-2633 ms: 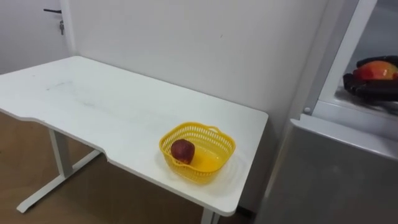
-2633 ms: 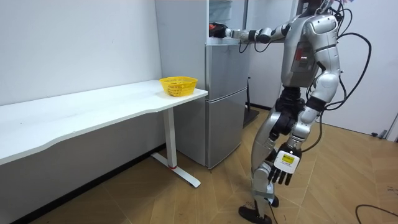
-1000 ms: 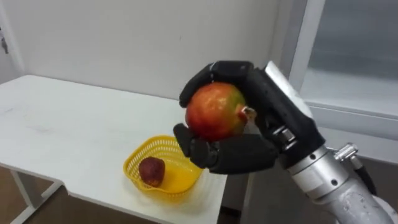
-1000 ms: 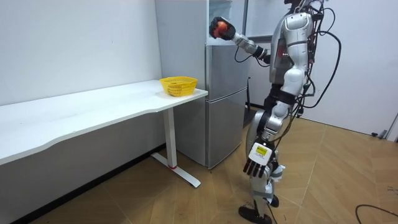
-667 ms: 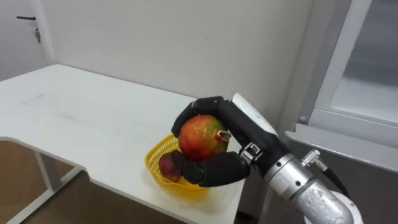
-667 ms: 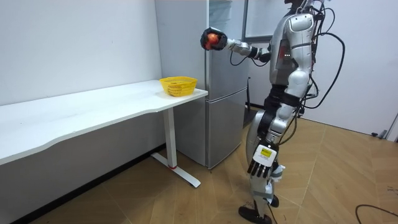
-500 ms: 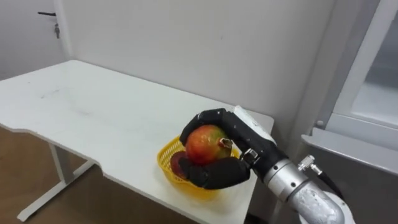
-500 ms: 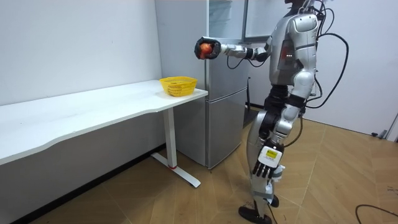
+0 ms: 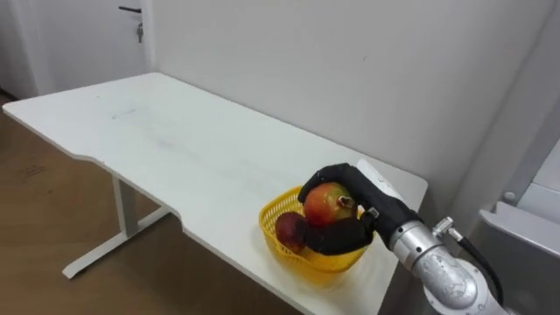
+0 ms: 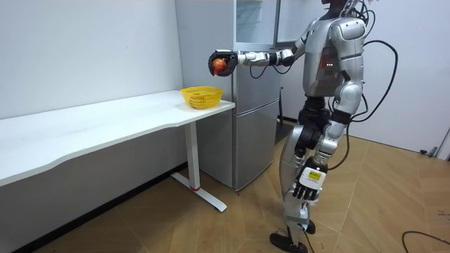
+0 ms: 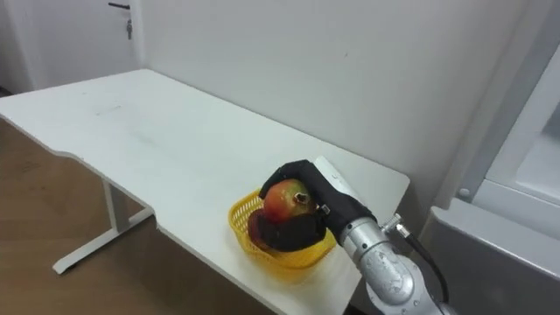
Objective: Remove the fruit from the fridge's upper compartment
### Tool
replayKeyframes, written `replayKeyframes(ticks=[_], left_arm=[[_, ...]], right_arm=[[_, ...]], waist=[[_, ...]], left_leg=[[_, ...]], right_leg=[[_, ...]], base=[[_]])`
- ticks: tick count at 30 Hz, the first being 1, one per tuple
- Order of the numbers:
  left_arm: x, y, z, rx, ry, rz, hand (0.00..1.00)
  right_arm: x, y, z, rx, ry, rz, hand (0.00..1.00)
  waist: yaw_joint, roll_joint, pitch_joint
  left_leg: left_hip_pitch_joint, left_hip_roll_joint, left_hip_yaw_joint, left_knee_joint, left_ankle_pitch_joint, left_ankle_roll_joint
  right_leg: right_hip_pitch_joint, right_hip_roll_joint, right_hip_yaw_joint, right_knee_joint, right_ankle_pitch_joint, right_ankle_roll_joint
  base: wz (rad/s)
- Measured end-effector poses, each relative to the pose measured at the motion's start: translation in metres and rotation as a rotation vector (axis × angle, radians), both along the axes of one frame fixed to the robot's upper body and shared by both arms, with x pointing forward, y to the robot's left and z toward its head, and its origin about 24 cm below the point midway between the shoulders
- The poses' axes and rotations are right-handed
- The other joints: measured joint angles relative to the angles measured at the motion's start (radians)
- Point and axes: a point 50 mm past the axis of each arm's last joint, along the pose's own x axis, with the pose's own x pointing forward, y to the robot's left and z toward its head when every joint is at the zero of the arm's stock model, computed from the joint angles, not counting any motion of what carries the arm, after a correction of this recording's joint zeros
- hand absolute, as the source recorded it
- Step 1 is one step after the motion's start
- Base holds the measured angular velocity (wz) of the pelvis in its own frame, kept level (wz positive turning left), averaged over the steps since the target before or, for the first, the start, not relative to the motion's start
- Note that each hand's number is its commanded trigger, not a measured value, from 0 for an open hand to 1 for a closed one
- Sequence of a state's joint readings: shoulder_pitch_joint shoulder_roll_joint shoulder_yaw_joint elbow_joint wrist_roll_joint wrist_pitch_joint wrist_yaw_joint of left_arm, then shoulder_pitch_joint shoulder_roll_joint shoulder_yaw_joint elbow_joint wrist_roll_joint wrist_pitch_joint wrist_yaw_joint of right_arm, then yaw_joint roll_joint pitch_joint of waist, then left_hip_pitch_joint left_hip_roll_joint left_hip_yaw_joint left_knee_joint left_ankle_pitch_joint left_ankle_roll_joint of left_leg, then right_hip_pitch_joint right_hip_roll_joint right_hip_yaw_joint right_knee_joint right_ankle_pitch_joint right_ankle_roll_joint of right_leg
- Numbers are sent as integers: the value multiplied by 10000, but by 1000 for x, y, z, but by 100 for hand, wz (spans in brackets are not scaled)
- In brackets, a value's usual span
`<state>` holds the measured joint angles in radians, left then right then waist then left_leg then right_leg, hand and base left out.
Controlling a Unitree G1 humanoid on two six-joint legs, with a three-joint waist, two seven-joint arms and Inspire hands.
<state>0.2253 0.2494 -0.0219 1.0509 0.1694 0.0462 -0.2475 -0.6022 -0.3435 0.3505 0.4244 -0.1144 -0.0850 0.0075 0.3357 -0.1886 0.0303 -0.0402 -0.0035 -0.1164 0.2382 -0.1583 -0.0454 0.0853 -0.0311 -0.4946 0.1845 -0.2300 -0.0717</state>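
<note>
Right hand [image 9: 348,229] clamped round fruit [image 9: 327,202], lower right of frame, in the air over basket [image 9: 302,256] at table [image 9: 175,144] end. A dark fruit [image 9: 290,229] lies inside. Fruit is out of fridge [image 10: 253,119]. Lowering and release probably left. Left hand [image 10: 308,184] hangs slack.

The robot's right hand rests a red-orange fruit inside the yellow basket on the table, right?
No: the right hand holds the fruit in the air above the yellow basket on the table, not inside it. The room view shows the gap.
</note>
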Motion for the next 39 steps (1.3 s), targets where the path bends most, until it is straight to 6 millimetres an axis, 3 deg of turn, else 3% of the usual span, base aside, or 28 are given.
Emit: replayKeyframes(ticks=[8, 9, 10, 11, 19, 24, 39], left_arm=[[0, 2, 2, 60, 37, -73, 0], [1, 2, 2, 53, -12, -135, 0], [1, 1, 2, 48, -31, -142, 0], [2, 1, 2, 39, -64, -166, 0], [0, -1, 2, -211, 303, -455, 0], [2, -2, 1, -286, 266, -485, 0], [4, -3, 1, -252, 328, -599, 0]], right_arm=[[7, -10, -9, -41, 430, -605, 100], [7, -11, -10, 28, 522, -651, 85], [7, -11, -11, 78, 577, -679, 32], [8, -12, -12, 74, 663, -726, 0], [12, -17, -15, -153, 998, -950, 0], [13, -26, -28, -276, 1652, -1356, 0], [14, -27, -28, -299, 1696, -1377, 0]], waist=[[1, -4, 2], [3, -11, -3], [9, -17, -7], [36, -34, -14], [79, -48, -13], [82, -17, 10], [1, 47, 51]], left_leg=[[-214, -83, -112, 279, -33, 52], [-264, -94, -127, 341, -44, 61], [-273, -95, -126, 341, -46, 62], [-326, -95, -157, 341, -46, 62], [-408, -103, -245, 328, -45, 61], [-420, -99, -252, 358, -46, 62], [-521, -103, -248, 367, -45, 63]], right_leg=[[-21, -32, -98, 23, -24, 46], [-24, -40, -142, 27, -29, 57], [-43, -41, -139, 26, -30, 60], [-87, -42, -130, 30, -31, 60], [-181, -42, -169, 102, -29, 59], [-222, -67, -166, 193, -45, 52], [-374, -82, -144, 199, -54, 42]], base=[[8], [12], [7], [6], [2], [0], [0]])
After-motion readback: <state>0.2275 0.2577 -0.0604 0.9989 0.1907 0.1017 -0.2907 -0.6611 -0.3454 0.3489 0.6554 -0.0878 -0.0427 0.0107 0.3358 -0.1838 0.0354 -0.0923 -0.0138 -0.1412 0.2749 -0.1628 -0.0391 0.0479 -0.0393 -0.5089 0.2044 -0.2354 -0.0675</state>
